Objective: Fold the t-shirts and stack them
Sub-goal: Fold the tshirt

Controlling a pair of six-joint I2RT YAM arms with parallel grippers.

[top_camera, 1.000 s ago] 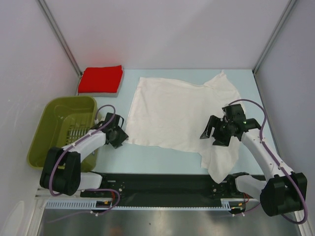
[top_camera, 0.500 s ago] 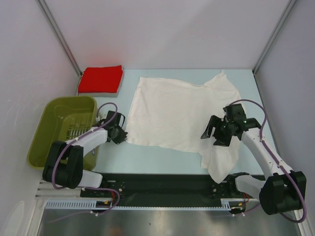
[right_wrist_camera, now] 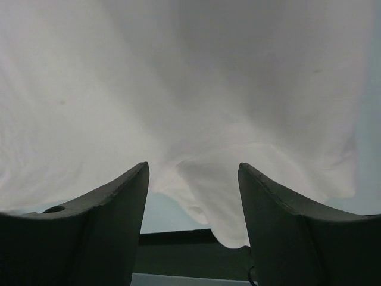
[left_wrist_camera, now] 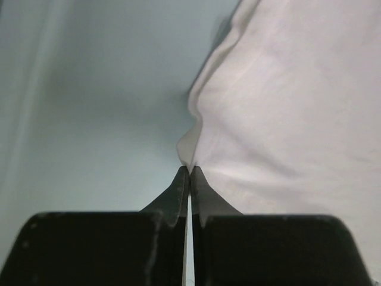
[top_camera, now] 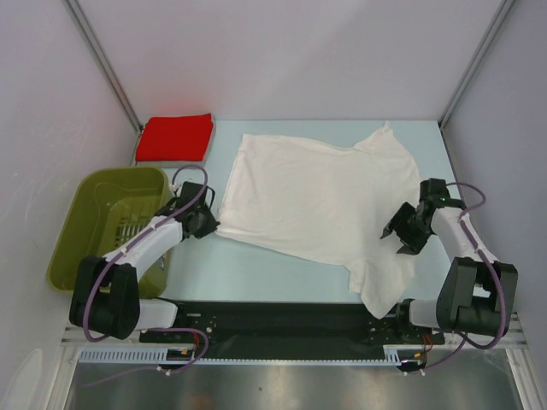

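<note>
White shirt (top_camera: 316, 192) lies spread right of the basket (top_camera: 85, 205), left tool (top_camera: 208, 224) clamped on its basket-side corner and right tool (top_camera: 395, 242) apart over the far edge, likely readying a fold; red shirt (top_camera: 175, 137) sits folded behind the basket.

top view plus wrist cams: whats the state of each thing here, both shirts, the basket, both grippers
white t-shirt: unfolded, spread out, near right part over the table's near edge
red t-shirt: folded, at the far left corner
basket: upright, open side up
left gripper: shut, pinching the white t-shirt's near left edge
right gripper: open, above the white t-shirt's right side, nothing clamped
</note>
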